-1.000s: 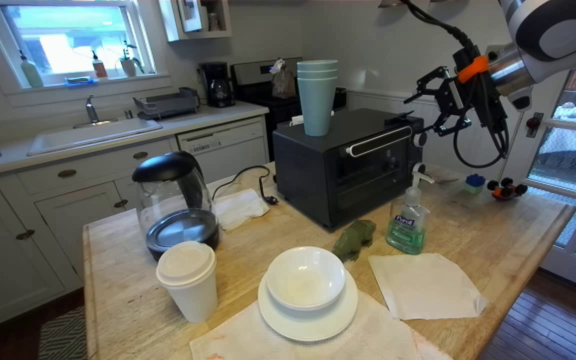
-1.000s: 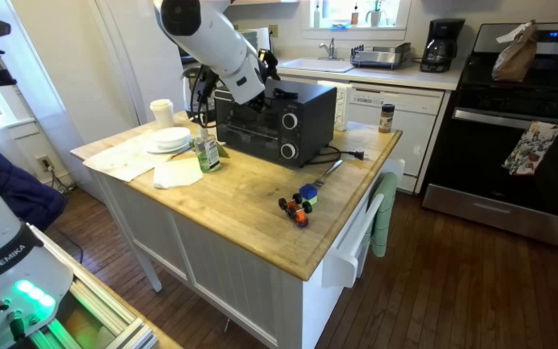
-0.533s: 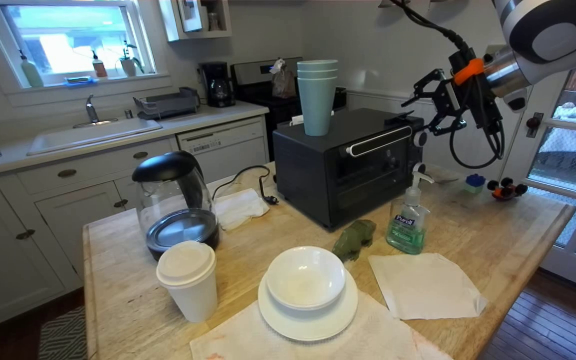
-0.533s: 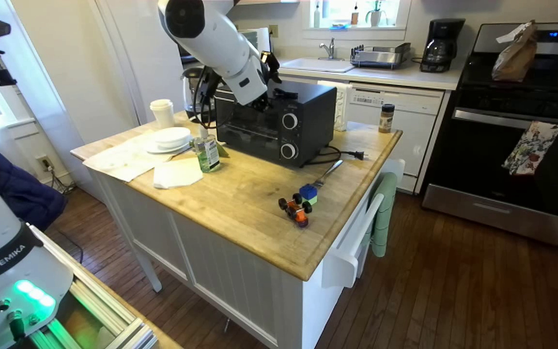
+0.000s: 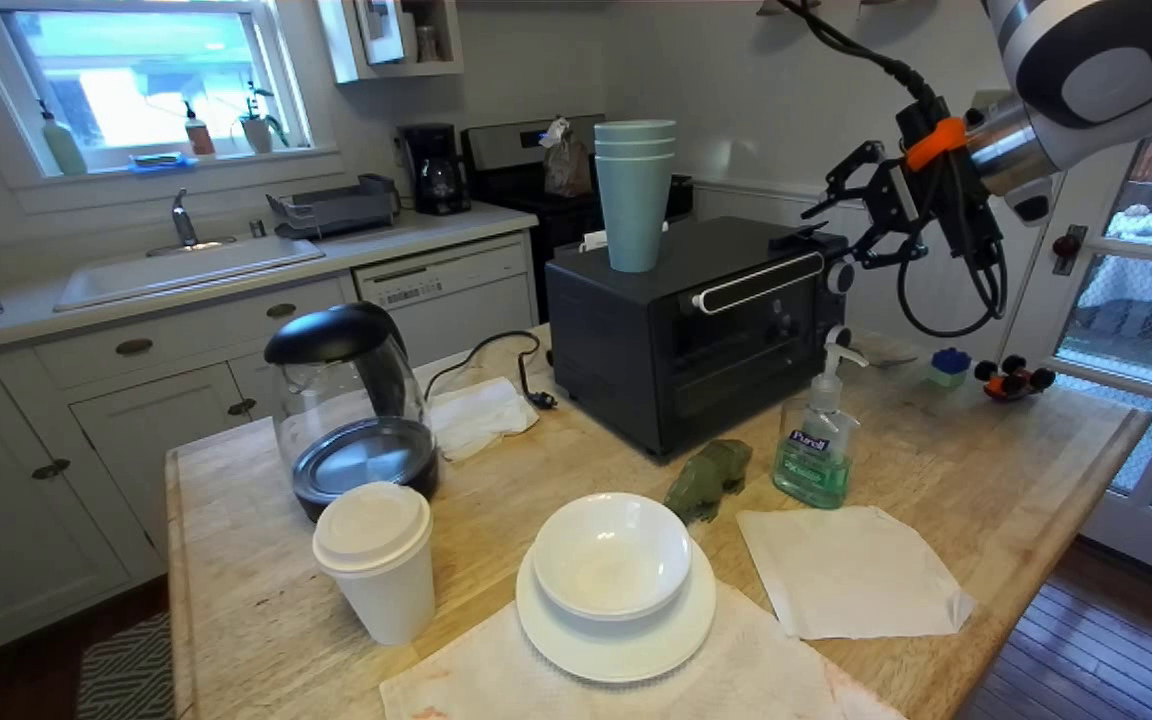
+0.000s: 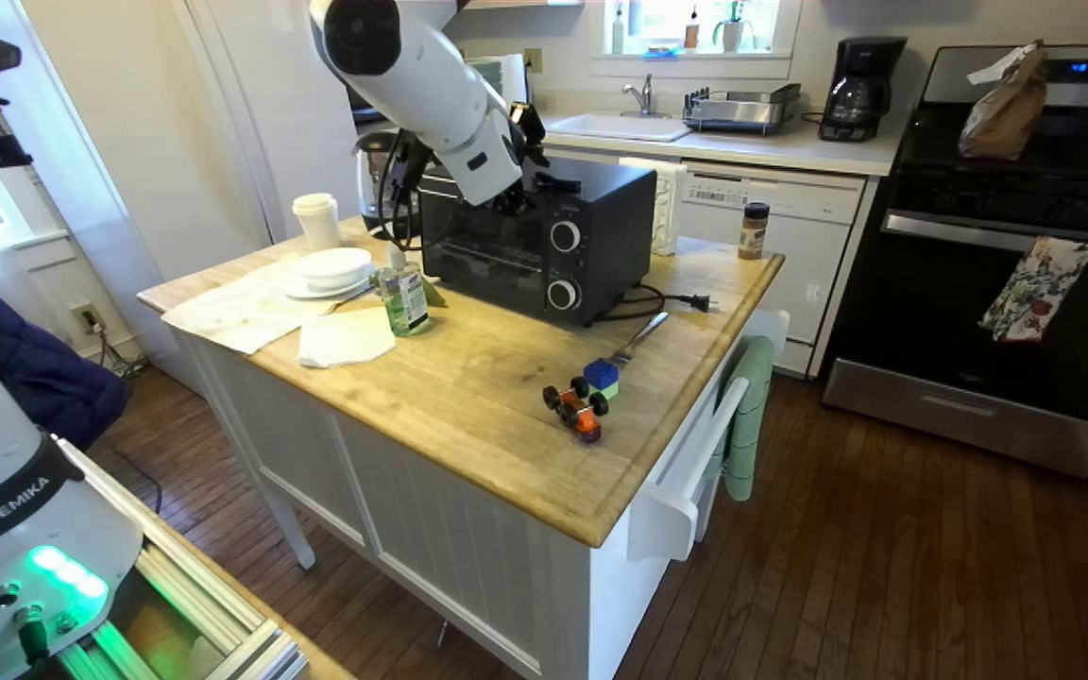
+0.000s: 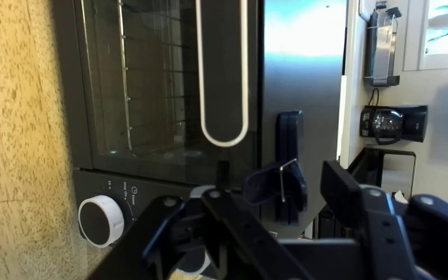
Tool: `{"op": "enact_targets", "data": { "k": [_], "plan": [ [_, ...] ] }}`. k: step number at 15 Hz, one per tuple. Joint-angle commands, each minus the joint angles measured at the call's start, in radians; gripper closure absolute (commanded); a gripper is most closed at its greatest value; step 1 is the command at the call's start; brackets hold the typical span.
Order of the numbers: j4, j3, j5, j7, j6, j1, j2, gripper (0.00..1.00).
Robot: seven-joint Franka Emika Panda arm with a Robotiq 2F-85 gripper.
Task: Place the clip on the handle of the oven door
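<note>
The clip (image 7: 288, 155) (dark) lies just ahead of the spread claw (image 7: 277, 179).

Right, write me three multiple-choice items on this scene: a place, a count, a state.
1. Where does the clip lie?
A) On the table
B) On top of the oven
C) In the sink

2. How many white-ringed knobs show on the oven front?
A) None
B) Four
C) Two

3. The gripper is:
A) Open
B) Shut on the clip
C) Shut, empty

1 B: both exterior views show it there.
2 C: an exterior view shows one above the other.
3 A: jaws apart in the wrist view.
</note>
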Motion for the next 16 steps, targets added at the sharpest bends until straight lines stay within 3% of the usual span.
{"op": "enact_targets", "data": {
  "k": [1,16],
  "plan": [
    [0.024,-0.001,0.048,-0.026,-0.009,-0.001,0.02,0.4],
    [0.031,-0.001,0.077,-0.03,-0.008,-0.001,0.03,0.5]
  ]
}}
